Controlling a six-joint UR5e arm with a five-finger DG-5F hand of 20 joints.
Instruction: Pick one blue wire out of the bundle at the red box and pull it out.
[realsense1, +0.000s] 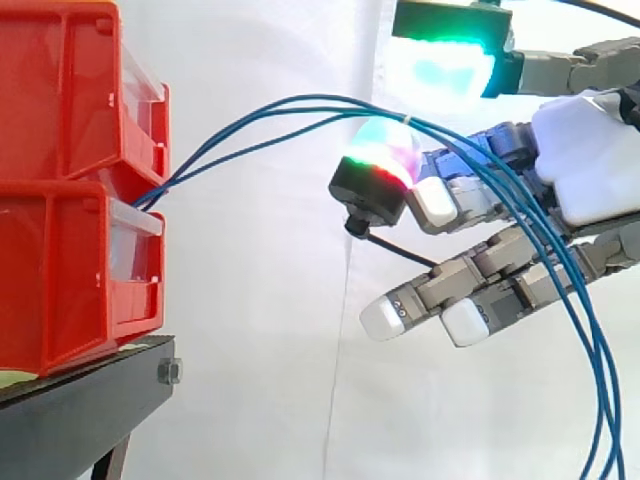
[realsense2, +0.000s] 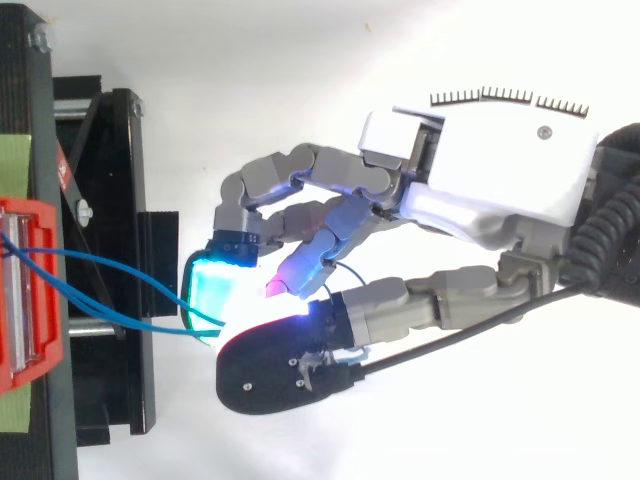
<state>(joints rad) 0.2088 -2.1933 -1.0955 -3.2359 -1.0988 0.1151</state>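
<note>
A bundle of thin blue wires (realsense1: 290, 103) comes out between the two stacked red bins (realsense1: 60, 110) at the left. It arcs up to the right, then drops away at the lower right. The hand (realsense1: 590, 160) reaches in from the right with its fingers half bent toward the bins. The wires lie across the top of one glowing fingertip (realsense1: 375, 165). The thumb pad (realsense1: 440, 60) hovers above them with a clear gap. From above, the wires (realsense2: 120, 268) pass between that fingertip (realsense2: 212, 285) and the thumb (realsense2: 280, 365). Nothing is pinched.
The red bins stand on a black stand (realsense1: 80, 400) at the left, its frame (realsense2: 110, 200) seen from above. A white curtain hangs behind. Open space lies between the bins and the hand, crossed by the wires alone.
</note>
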